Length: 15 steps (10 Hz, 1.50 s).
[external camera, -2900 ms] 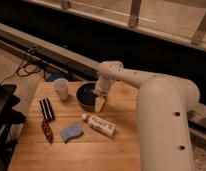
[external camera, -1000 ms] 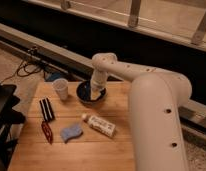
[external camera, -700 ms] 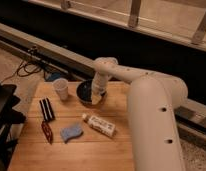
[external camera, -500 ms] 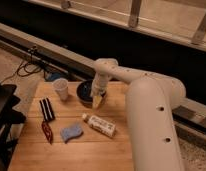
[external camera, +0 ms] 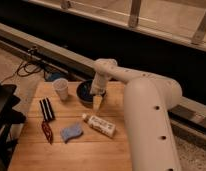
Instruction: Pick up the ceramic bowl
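The ceramic bowl [external camera: 85, 91] is a dark navy round bowl at the back of the wooden table [external camera: 71, 150], just right of a small white paper cup [external camera: 61, 89]. My gripper [external camera: 97, 102] hangs from the white arm [external camera: 141, 105] at the bowl's right rim, its pale fingers pointing down over the rim. The arm's wrist covers the bowl's right part.
A white bottle [external camera: 100, 125] lies on its side in front of the bowl. A blue sponge [external camera: 71, 132], a black-and-white striped object [external camera: 46, 108] and a dark red item [external camera: 47, 131] lie at the left front. A black chair [external camera: 3, 115] stands left of the table.
The gripper has hardly moved and is over the bowl's right rim. The bowl and other objects have not moved.
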{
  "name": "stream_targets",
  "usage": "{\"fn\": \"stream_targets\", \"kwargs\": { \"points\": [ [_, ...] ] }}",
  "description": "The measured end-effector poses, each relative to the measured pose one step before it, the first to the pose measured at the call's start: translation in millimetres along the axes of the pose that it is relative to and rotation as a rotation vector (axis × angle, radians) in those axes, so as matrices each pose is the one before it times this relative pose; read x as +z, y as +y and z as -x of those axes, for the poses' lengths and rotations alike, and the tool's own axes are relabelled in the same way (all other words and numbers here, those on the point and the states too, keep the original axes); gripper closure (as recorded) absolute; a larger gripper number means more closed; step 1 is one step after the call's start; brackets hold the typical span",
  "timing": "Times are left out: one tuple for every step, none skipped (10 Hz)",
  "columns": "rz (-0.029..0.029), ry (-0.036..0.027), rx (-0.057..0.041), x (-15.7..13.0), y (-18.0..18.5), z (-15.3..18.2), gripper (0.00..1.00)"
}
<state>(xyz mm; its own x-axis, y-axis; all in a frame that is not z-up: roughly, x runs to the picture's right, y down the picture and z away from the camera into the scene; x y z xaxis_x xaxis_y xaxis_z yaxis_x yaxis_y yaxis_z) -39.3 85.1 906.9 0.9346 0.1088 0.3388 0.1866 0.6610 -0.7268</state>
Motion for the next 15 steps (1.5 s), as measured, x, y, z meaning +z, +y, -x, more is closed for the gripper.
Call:
{"fn": "stream_targets", "kwargs": {
  "points": [
    [0.00784,0.00135,0.00465,8.81,-0.25,-4.48,0.2],
    [0.00241,-0.00065,0.00498,8.1,-1.25,-3.49,0.2],
    [-0.00265,-0.00013,0.00338,4.13,-1.11,-1.52,0.21],
    [-0.00345,0.00081,-0.00363,1.39,-1.79,-0.01,0.29],
    [-0.00447,0.00159,-0.00544,-3.8,-1.31,2.32,0.41],
    [-0.00072,0.00269,-0.00275,-7.92,0.67,2.05,0.5],
    [-0.00155,0.00326,-0.00068,-7.63,1.04,2.16,0.58],
    [-0.00391,0.00526,-0.00136,-6.93,0.59,2.58,0.71],
    [0.0002,0.00237,-0.0019,-0.7,0.07,0.3,0.79],
    [-0.00547,-0.00307,-0.00436,-2.49,-2.17,0.44,0.84],
    [-0.00188,-0.00237,-0.00801,-5.49,0.05,1.55,0.84],
    [-0.00272,-0.00173,-0.00841,-10.98,0.77,3.65,0.84],
    [-0.00244,-0.00248,-0.00533,-9.37,0.64,2.92,0.84],
    [-0.00372,-0.00293,-0.00592,-9.38,0.48,1.93,0.84],
    [-0.00404,-0.0035,-0.00477,-4.72,0.01,0.1,0.84]
  ]
}}
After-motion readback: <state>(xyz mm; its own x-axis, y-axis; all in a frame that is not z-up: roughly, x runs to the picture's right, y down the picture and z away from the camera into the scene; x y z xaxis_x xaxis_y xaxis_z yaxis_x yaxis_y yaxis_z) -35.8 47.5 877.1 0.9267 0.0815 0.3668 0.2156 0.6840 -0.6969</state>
